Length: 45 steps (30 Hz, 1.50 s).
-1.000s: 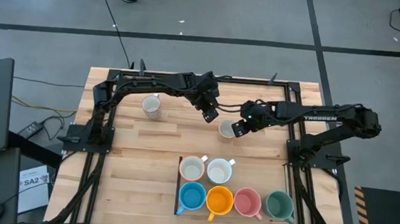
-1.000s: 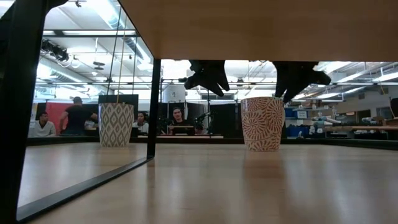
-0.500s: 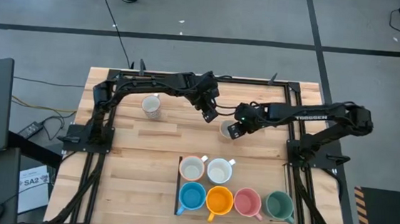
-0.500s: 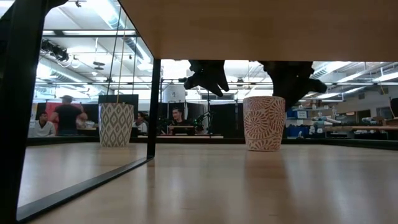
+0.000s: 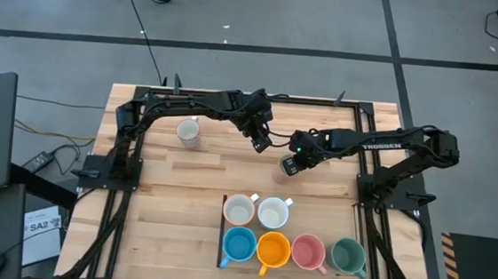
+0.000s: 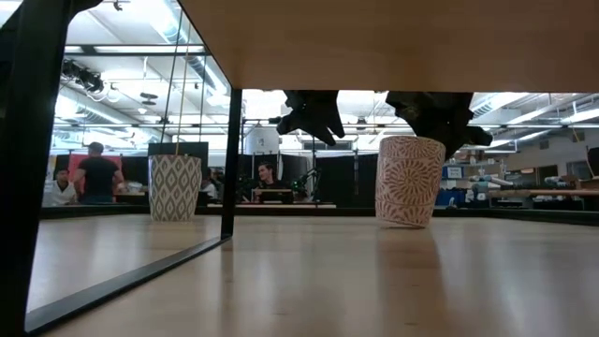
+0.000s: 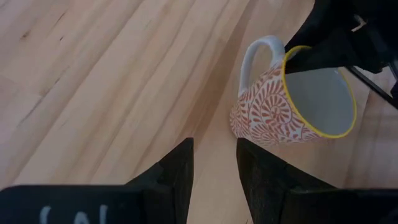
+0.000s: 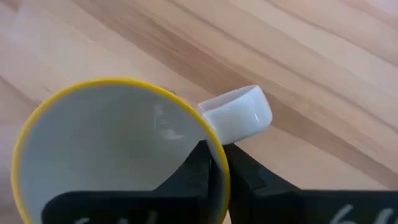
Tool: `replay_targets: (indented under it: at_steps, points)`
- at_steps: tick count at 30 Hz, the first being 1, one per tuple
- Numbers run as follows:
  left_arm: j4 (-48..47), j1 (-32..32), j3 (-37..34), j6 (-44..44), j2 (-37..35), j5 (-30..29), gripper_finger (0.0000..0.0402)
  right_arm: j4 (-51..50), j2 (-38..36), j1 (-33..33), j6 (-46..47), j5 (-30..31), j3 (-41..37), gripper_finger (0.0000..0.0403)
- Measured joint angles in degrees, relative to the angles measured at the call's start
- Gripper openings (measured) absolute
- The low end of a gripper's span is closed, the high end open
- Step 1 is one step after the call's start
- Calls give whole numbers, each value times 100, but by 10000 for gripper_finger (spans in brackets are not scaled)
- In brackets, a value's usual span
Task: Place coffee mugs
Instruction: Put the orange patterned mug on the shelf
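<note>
A red-patterned coffee mug [image 7: 273, 112] with a yellow rim and a white handle stands tilted at the table's middle far part. My right gripper [image 5: 288, 165] is shut on its rim and hides it in the high view. My left gripper [image 5: 262, 143] hangs open just left of it, above the table, touching nothing. A second patterned mug [image 5: 188, 132] stands upright on its base at the far left. Several mugs [image 5: 272, 248], cream, white, blue, orange, pink and green, stand in two rows near the front edge. My right gripper pinches the mug's rim [image 8: 219, 163] right beside the handle [image 8: 239, 115], one finger inside the mug and one outside. The fingers come from above, slanting down. The mug [image 6: 409, 181] is tilted below them, its base at the table; whether it still touches I cannot tell.
A black frame [image 5: 366, 180] runs along the table's sides and far edge. Bare wood lies between the held mug and the two rows of mugs. People show in the room beyond the table in the low view.
My right gripper has come down and a little toward the table's left, and its fingers have shut on the red-patterned mug's rim. The mug, upright before, now leans and has shifted slightly sideways.
</note>
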Motion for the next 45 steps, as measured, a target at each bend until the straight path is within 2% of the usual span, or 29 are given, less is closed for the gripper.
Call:
replay_targets:
  at_steps: [9,16,25,30,34,45]
  points:
    - [11,-2,0,-2,0,-26,128,-243,-345,-188,-309,-30,9,28]
    - [14,-4,0,-2,0,-199,128,-2040,-1027,-502,-416,-26,576,30]
    - [15,-4,0,-4,0,-210,128,-4011,-1521,-539,-363,-163,2128,30]
    - [15,-26,0,0,0,-212,128,-4491,-1526,-208,-36,-402,2962,30]
    - [13,-35,0,2,0,-212,128,-4590,-1519,246,419,-366,3381,30]
    - [11,-37,0,15,0,-369,128,-4606,-1264,1811,1916,-131,3482,30]
